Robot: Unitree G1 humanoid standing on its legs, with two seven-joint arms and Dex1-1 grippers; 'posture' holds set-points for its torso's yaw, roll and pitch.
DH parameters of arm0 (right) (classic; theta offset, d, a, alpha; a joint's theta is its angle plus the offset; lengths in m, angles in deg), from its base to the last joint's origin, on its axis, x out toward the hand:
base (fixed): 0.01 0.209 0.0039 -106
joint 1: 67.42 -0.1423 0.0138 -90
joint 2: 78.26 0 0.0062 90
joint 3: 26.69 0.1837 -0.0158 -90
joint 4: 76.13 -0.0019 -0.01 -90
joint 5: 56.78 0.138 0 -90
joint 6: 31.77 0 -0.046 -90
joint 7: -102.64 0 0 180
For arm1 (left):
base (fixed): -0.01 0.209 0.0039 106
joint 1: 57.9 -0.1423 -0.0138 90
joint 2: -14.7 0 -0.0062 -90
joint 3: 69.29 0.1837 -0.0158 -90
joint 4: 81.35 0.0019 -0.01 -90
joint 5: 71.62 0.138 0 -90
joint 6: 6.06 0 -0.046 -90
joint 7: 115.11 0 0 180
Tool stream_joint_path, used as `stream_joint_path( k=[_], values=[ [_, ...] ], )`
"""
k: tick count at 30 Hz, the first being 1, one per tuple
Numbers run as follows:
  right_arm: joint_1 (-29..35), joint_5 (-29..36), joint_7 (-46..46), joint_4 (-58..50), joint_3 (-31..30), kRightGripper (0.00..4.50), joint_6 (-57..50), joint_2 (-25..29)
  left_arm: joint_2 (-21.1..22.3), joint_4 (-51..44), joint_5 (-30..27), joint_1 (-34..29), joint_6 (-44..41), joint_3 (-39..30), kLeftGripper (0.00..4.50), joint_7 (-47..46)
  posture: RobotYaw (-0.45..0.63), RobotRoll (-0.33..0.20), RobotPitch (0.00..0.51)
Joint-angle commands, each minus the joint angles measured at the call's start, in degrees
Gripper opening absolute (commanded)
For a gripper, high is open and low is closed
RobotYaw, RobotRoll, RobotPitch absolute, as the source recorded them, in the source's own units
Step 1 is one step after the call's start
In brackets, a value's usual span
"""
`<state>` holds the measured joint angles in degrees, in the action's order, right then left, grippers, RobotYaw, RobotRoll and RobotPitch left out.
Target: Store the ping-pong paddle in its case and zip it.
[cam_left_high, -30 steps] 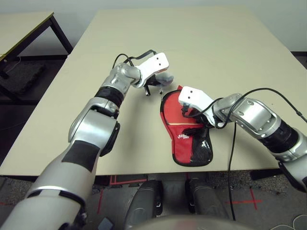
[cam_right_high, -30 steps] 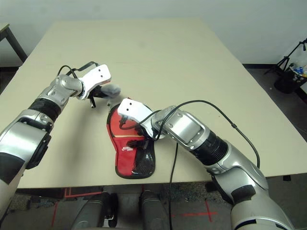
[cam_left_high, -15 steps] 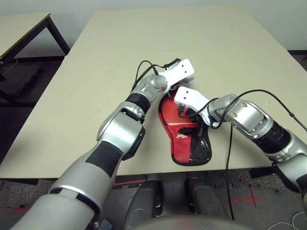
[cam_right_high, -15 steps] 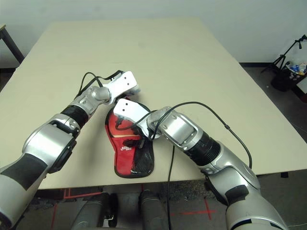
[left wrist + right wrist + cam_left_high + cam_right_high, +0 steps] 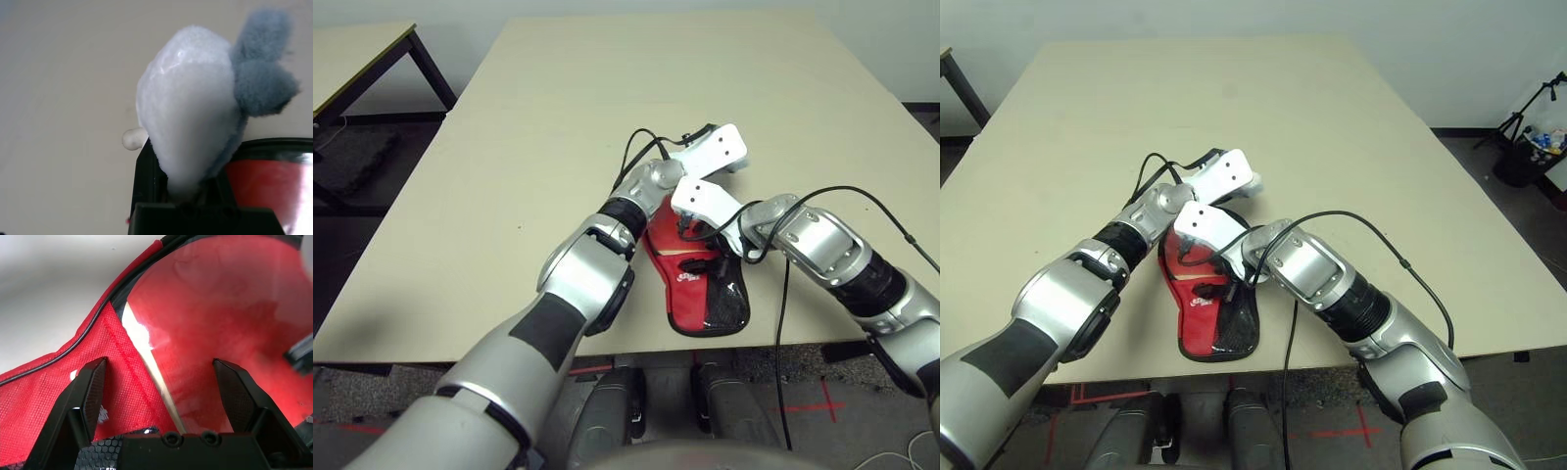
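Left end effector [image 5: 195, 196], clamped shut on a grey-white plush pouch [image 5: 195, 98], has swung right across the surface [image 5: 558, 98] and now sits at the case's [image 5: 690, 284] round end. Right end effector [image 5: 166, 387] hangs wide open, holding nothing, directly above the ping-pong paddle [image 5: 220, 342], which lies inside the open case. Paddle looks seated; zipping under way.
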<state>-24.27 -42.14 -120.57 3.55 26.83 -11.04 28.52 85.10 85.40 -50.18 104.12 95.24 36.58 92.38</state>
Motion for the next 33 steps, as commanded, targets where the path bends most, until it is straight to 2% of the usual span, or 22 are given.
stream_joint_path(
  k=[1,7,12,18,20,27,33],
  values=[
    [1.56,-0.5,-0.54,2.66,-1.96,4.5,-0.18,-0.8,-1.63,-0.74,-1.4,-1.22,2.52,-0.44,0.23,5.28,-0.07,0.0,0.152],
    [1.45,-1.17,-0.9,3.66,-1.63,4.5,0.78,-1.31,-0.3,-0.66,-3.04,-0.83,0.69,-2.51,0.23,4.87,-0.06,0.0,0.147],
    [1.59,-1.76,-1.39,4.33,-1.17,4.5,1.64,-1.4,2.42,-1.05,-6.25,1.46,-0.44,-6.55,1.88,5.23,-0.05,0.0,0.14],
    [2.63,-1.55,-2.02,3.48,0.03,4.5,1.72,-0.47,7.29,-2.32,-13.46,4.57,-3.55,-13.62,3.93,12.32,-0.04,0.0,0.132],
    [2.89,-1.4,-2.35,2.94,0.49,4.5,1.45,-0.05,9.24,-3.05,-15.09,5.04,-4.85,-14.94,4.47,15.35,-0.03,0.0,0.129],
    [3.27,0.69,-3.66,0.1,3.71,4.5,-1.91,1.74,14.9,-6.76,-18.22,4.02,-8.65,-15.95,4.47,24.52,-0.02,0.0,0.116],
    [3.15,2.6,-3.84,-0.67,7.11,4.5,-4.87,3.51,17.91,-15.64,-20.37,-1.8,-13.18,-14.99,4.47,30.35,-0.02,0.0,0.109]
  ],
)
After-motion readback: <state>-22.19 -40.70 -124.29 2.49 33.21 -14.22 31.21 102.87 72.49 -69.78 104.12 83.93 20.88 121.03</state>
